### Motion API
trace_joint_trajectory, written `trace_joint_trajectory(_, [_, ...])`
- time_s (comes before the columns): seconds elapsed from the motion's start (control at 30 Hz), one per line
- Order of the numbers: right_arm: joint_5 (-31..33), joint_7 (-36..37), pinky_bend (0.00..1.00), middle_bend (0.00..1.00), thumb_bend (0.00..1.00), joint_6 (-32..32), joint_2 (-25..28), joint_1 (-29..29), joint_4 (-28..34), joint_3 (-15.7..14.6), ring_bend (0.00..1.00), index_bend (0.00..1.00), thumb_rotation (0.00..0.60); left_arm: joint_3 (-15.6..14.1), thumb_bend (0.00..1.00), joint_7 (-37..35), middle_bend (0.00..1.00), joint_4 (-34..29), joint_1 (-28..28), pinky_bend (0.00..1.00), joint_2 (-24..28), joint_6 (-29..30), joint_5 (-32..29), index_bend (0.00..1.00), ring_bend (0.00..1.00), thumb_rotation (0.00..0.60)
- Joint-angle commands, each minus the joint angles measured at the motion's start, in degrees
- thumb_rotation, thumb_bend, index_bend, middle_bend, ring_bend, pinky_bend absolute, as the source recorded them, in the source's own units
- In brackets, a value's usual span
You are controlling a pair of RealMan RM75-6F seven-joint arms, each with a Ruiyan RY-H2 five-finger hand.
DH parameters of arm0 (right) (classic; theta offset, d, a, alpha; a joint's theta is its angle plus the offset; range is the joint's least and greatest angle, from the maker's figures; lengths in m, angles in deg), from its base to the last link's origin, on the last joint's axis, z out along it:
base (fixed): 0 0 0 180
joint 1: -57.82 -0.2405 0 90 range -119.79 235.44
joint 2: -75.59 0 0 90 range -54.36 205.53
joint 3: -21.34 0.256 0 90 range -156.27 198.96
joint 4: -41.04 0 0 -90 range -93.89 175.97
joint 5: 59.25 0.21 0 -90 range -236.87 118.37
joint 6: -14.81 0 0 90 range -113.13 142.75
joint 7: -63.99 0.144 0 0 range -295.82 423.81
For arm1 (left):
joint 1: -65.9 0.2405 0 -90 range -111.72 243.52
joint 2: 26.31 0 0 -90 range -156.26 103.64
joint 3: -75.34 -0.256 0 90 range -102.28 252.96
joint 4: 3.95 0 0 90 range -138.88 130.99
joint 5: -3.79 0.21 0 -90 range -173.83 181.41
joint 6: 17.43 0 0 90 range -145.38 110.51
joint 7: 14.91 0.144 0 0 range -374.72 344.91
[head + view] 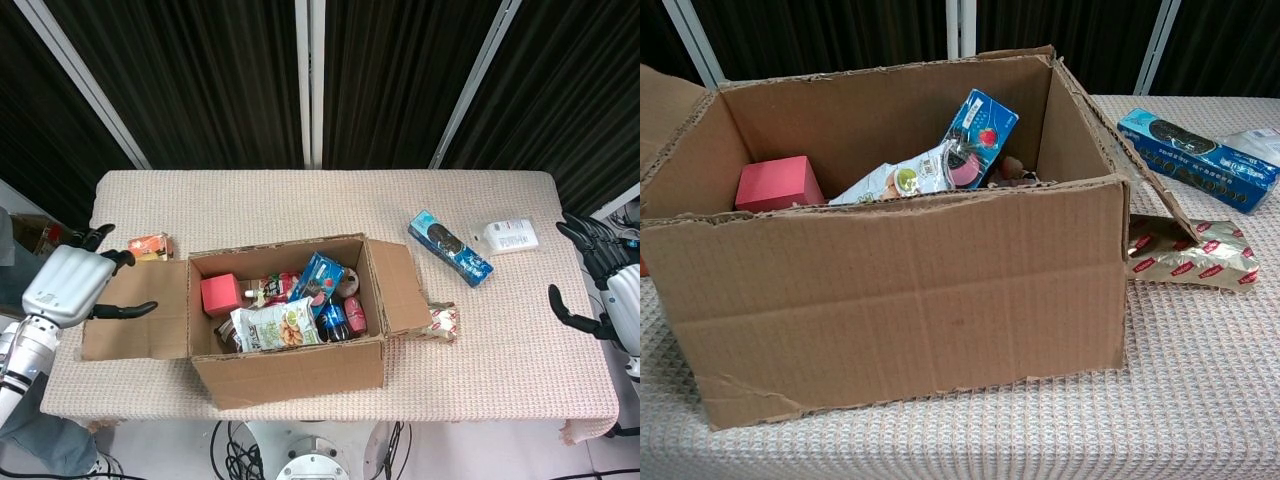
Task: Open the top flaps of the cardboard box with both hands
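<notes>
From the head view, the cardboard box (285, 320) sits on the table (300, 200), a little toward 7 o'clock from the middle. Its top is open and you can see snacks and a pink block (221, 294) inside. The left flap (135, 311) lies flat, pointing to 9 o'clock. The right flap (398, 285) hangs out toward 3 o'clock and leans on a shiny snack bag (441, 322). So the job looks nearly done, or done. No other flaps show, so I cannot tell if any are left.

The left hand (68, 288) is at 9 o'clock, by the outer end of the left flap. Its fingers are spread and it holds nothing; the thumb reaches over the flap, but I cannot tell if it touches. The right hand (598, 283) is far out at 3 o'clock, past the table edge, well apart from the box. Its fingers are spread and it holds nothing.

The table has a bumpy pale cloth. A blue cookie box (449, 247) and a white pack (510, 237) lie toward 2 o'clock. A small orange packet (150, 246) lies at 10 o'clock. Dark curtains (220, 80) hang behind.

From the chest view, the cardboard box (900, 300) fills most of the picture, open on top. The left flap (665, 100) peeks in at 10 o'clock. The shiny snack bag (1190, 255) is at 3 o'clock, under the right flap (1140, 185). No hands show here.
</notes>
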Motion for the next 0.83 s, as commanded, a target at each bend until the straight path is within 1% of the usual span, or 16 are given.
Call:
trace_joint_trajectory(0.03, [0.18,-1.76,0.00,0.00,0.45,0.48,-0.80,0.94,-1.09,-0.70,0.00,0.00,0.600,-1.06,0.00,-1.59,0.42,1.91,3.66,0.16,-2.67,3.96,1.83,0.31,0.08,0.000])
trace_joint_trajectory(0.1, [0.29,-3.86,0.00,0.00,0.45,0.98,-1.68,2.01,-1.98,-1.50,0.00,0.00,0.600,-1.87,0.00,-2.78,0.42,3.24,6.18,0.16,-4.76,6.63,2.82,0.29,0.08,0.000])
trace_joint_trajectory(0.17, [0.50,-6.99,0.00,0.00,0.45,1.40,-2.82,3.46,-2.97,-2.66,0.00,0.00,0.600,-2.65,0.00,-4.53,0.39,4.63,8.95,0.16,-7.34,9.67,3.69,0.26,0.08,0.002])
trace_joint_trajectory(0.2, [0.72,-9.03,0.00,0.00,0.45,1.54,-3.47,4.19,-3.51,-3.20,0.00,0.00,0.600,-3.00,0.00,-5.16,0.34,5.44,10.20,0.16,-8.60,11.19,4.34,0.24,0.08,0.006])
trace_joint_trajectory(0.27, [1.61,-14.36,0.00,0.00,0.45,1.86,-5.57,6.00,-4.96,-4.39,0.00,0.00,0.600,-3.90,0.00,-6.48,0.22,7.66,13.19,0.16,-11.88,14.88,6.23,0.19,0.08,0.010])
trace_joint_trajectory(0.33, [2.84,-18.45,0.00,0.00,0.45,2.24,-7.76,7.58,-6.42,-5.15,0.00,0.00,0.600,-4.44,0.00,-7.74,0.16,10.05,15.86,0.16,-15.19,18.70,8.19,0.15,0.08,0.042])
trace_joint_trajectory(0.37, [3.95,-21.05,0.00,0.00,0.45,2.52,-9.21,8.61,-7.43,-5.46,0.00,0.00,0.600,-4.86,0.00,-7.94,0.14,12.16,17.68,0.16,-17.55,21.56,9.90,0.14,0.07,0.061])
trace_joint_trajectory(0.43, [5.40,-24.21,0.00,0.00,0.46,3.23,-11.35,10.04,-8.86,-5.72,0.00,0.00,0.600,-5.46,0.00,-8.47,0.12,15.61,20.41,0.16,-21.12,25.99,12.77,0.11,0.07,0.108])
trace_joint_trajectory(0.47, [6.35,-25.76,0.00,0.00,0.46,3.60,-12.52,10.95,-9.64,-5.89,0.00,0.00,0.600,-5.83,0.00,-9.01,0.11,18.05,22.16,0.16,-23.39,28.72,14.39,0.10,0.07,0.123])
trace_joint_trajectory(0.53, [8.25,-27.60,0.00,0.00,0.46,3.99,-14.06,12.53,-10.46,-6.15,0.00,0.00,0.600,-6.86,0.00,-9.68,0.10,21.45,24.77,0.16,-26.24,31.48,15.84,0.09,0.06,0.161])
trace_joint_trajectory(0.7, [13.36,-28.55,0.00,0.00,0.46,3.07,-16.34,15.47,-11.21,-6.37,0.00,0.00,0.600,-8.19,0.00,-12.79,0.09,26.85,29.03,0.16,-30.11,34.38,16.39,0.07,0.06,0.159])
trace_joint_trajectory(0.83, [14.01,-25.87,0.00,0.00,0.46,2.77,-17.97,16.39,-13.67,-6.16,0.00,0.00,0.600,-8.56,0.00,-17.99,0.09,30.86,30.82,0.16,-32.35,34.92,17.58,0.07,0.06,0.152])
